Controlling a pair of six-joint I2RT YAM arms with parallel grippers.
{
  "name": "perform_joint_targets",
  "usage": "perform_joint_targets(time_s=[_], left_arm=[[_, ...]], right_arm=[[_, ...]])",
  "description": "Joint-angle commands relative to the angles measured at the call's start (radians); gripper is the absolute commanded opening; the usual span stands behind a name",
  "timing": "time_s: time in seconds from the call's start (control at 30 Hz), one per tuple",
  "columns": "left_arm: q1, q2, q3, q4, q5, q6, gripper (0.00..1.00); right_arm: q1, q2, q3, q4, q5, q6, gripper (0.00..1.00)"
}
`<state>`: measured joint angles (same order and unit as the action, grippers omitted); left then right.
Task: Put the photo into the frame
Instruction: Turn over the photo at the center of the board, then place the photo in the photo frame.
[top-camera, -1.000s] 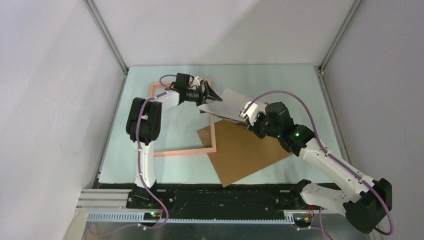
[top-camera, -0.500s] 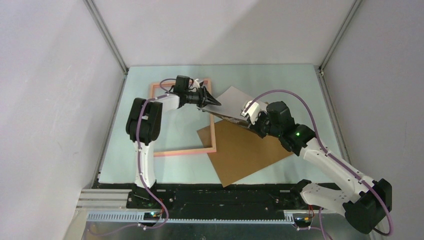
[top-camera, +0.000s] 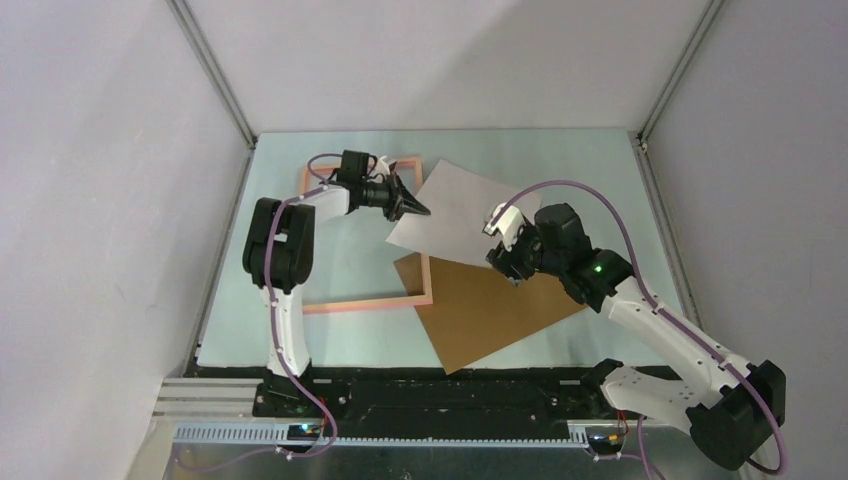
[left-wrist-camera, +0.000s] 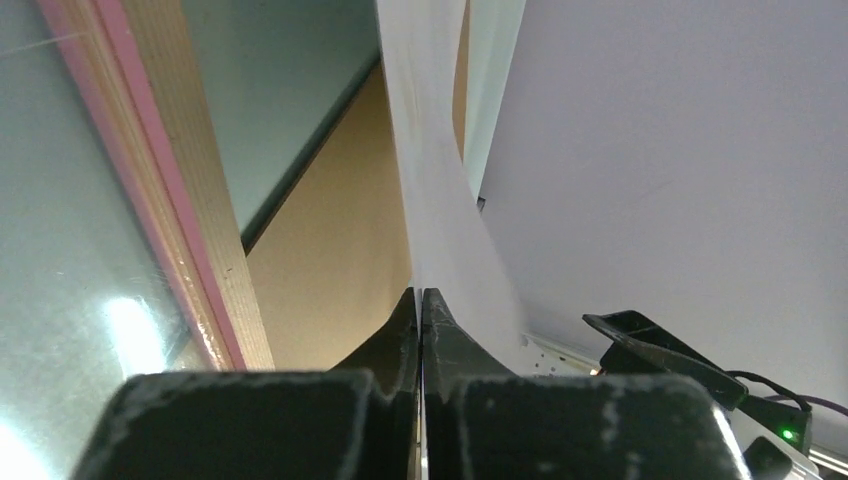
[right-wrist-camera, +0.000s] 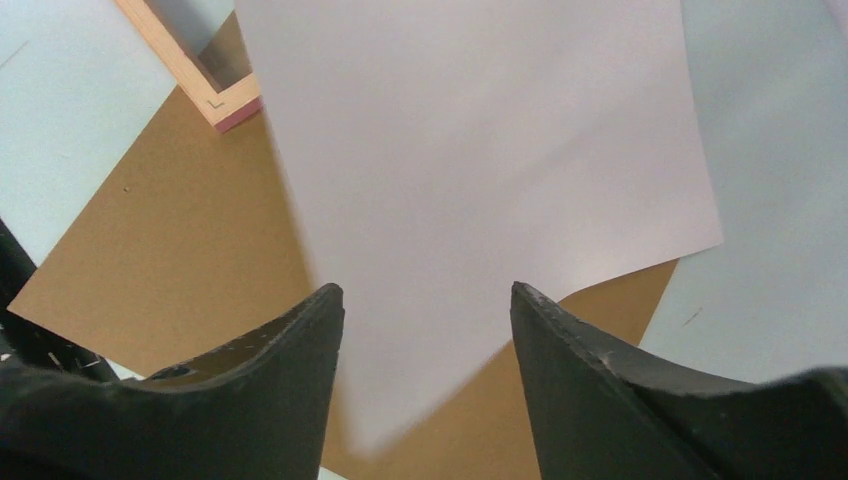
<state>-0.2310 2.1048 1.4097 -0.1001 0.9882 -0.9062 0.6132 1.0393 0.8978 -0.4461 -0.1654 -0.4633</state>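
Note:
The photo (top-camera: 455, 215) shows only its plain white back and hangs tilted above the table's middle. My left gripper (top-camera: 420, 210) is shut on the sheet's left edge, and the left wrist view shows the photo (left-wrist-camera: 430, 200) pinched between the closed fingertips (left-wrist-camera: 421, 295). My right gripper (top-camera: 497, 245) stands open at the photo's near right corner. In the right wrist view the photo (right-wrist-camera: 480, 150) hangs ahead of the spread gripper (right-wrist-camera: 428, 295), untouched. The salmon-pink frame (top-camera: 370, 300) lies flat on the left, its right rail partly under the photo.
A brown backing board (top-camera: 490, 305) lies flat on the table right of the frame, under the photo's near corner and my right gripper. Grey enclosure walls stand close on three sides. The frame's corner (right-wrist-camera: 225, 100) sits on the board.
My left gripper closed on the photo's left edge. My right gripper let go of the photo and opened. The sheet swung up and now faces the camera more fully.

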Motion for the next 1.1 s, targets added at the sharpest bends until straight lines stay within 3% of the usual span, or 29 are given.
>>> perform_joint_targets(time_s=[0.0,0.2,0.43,0.57,0.87,1.07], left_arm=[[0.001,-0.072,0.012,-0.033,-0.018,0.066,0.00],[0.015,-0.103,0.007,-0.070,-0.053,0.128,0.00],[0.052,-0.195,-0.028,-0.086,-0.079,0.215,0.00],[0.096,-0.333,-0.115,-0.084,-0.129,0.288,0.00],[0.321,-0.622,-0.429,-0.050,-0.206,0.370,0.00],[0.496,-0.668,-0.525,-0.056,-0.229,0.437,0.00]], right_arm=[[-0.006,-0.026,0.008,-0.015,-0.039,0.017,0.70],[-0.023,-0.052,0.009,-0.048,-0.082,0.023,0.88],[-0.058,-0.061,0.008,0.006,-0.024,0.044,0.91],[-0.064,-0.037,0.007,0.024,-0.013,0.044,0.90],[-0.071,0.022,-0.016,0.065,-0.042,0.067,0.89],[-0.067,0.081,-0.016,0.110,-0.063,0.068,0.88]])
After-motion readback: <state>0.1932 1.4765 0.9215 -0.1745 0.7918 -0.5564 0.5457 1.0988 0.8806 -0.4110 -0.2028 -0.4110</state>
